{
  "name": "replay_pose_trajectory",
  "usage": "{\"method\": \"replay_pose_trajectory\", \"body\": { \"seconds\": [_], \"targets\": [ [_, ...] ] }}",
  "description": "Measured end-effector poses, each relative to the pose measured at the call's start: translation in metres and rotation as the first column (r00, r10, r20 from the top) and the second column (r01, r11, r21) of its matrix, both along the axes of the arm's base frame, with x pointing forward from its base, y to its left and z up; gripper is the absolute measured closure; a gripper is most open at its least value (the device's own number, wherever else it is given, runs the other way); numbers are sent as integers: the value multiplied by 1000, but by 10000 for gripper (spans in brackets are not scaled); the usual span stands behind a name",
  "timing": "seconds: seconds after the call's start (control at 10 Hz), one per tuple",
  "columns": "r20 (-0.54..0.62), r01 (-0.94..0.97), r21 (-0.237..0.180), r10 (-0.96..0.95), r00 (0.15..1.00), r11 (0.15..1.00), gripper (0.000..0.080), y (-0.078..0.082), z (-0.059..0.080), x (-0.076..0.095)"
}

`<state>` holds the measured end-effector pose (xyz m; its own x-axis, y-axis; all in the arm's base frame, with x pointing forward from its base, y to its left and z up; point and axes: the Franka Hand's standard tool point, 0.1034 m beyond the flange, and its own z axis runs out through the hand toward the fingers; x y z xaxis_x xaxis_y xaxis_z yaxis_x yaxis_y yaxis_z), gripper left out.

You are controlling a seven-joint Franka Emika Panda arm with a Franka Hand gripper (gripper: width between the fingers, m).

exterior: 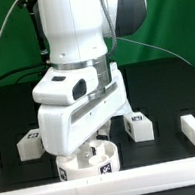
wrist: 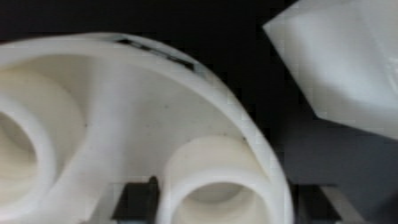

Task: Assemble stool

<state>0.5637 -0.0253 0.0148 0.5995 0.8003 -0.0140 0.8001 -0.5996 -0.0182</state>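
On the black table (exterior: 7, 114), the big robot arm (exterior: 75, 28) leans over the round seat (exterior: 91, 169). Its gripper (exterior: 97, 146) is squeezed shut on the seat's edge. A leg (exterior: 30, 143) and a second leg (exterior: 139, 125) lie loose nearby, so no legs look fitted yet. Both views show the sockets (wrist: 222, 190).

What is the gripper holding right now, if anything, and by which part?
The gripper is shut on the round stool seat, pinching it across a portion at its rim.
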Motion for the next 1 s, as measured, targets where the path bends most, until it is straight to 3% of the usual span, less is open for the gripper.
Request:
{"method": "replay_pose_trajectory", "body": {
  "seconds": [0.4,0.7,0.9,1.0],
  "targets": [
    [8,-31,-2,31,999,1000,476,7,2,5],
    [21,-101,25,100,995,995,476,48,0,14],
    [17,-122,45,122,992,991,476,86,0,25],
    [19,-135,47,134,991,990,476,94,0,26]
  ]
}}
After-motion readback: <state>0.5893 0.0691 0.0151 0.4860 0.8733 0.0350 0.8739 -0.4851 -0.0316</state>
